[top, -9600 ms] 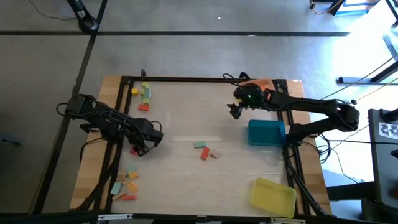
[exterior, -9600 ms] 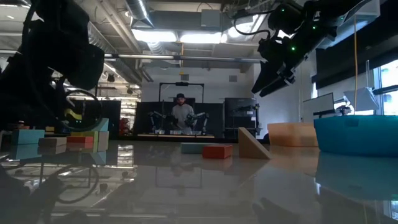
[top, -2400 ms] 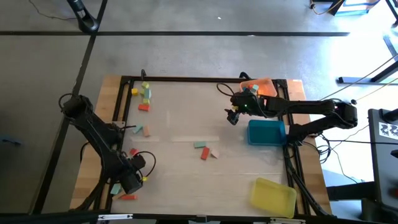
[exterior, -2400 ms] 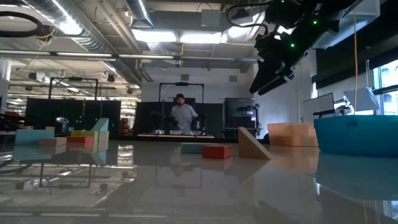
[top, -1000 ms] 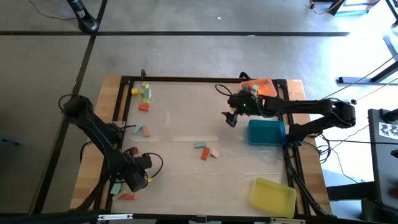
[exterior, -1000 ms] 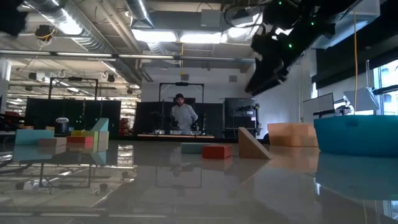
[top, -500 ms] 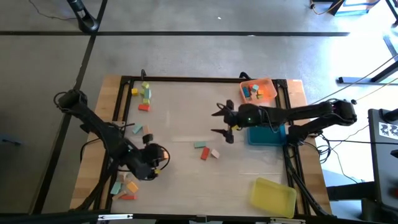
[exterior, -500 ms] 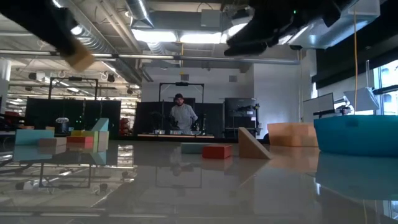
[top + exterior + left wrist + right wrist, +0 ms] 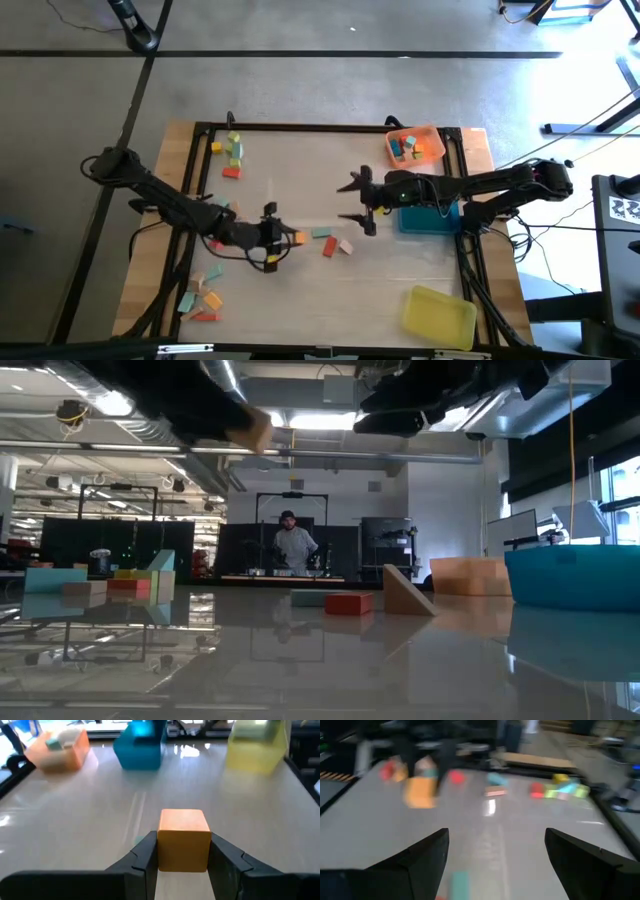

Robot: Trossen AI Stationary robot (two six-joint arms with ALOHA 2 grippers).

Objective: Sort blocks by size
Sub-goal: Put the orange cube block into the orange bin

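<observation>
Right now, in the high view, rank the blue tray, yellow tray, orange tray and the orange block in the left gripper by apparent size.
1. yellow tray
2. blue tray, partly hidden under the right arm, so its rank against the yellow is unsure
3. orange tray
4. orange block, held by the left gripper

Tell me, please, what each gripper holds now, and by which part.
Left gripper holds an orange cube by its two opposite sides. Right gripper holds nothing.

Table (image 9: 300, 160) bears blocks (image 9: 232, 155) and three trays (image 9: 430, 212).
</observation>
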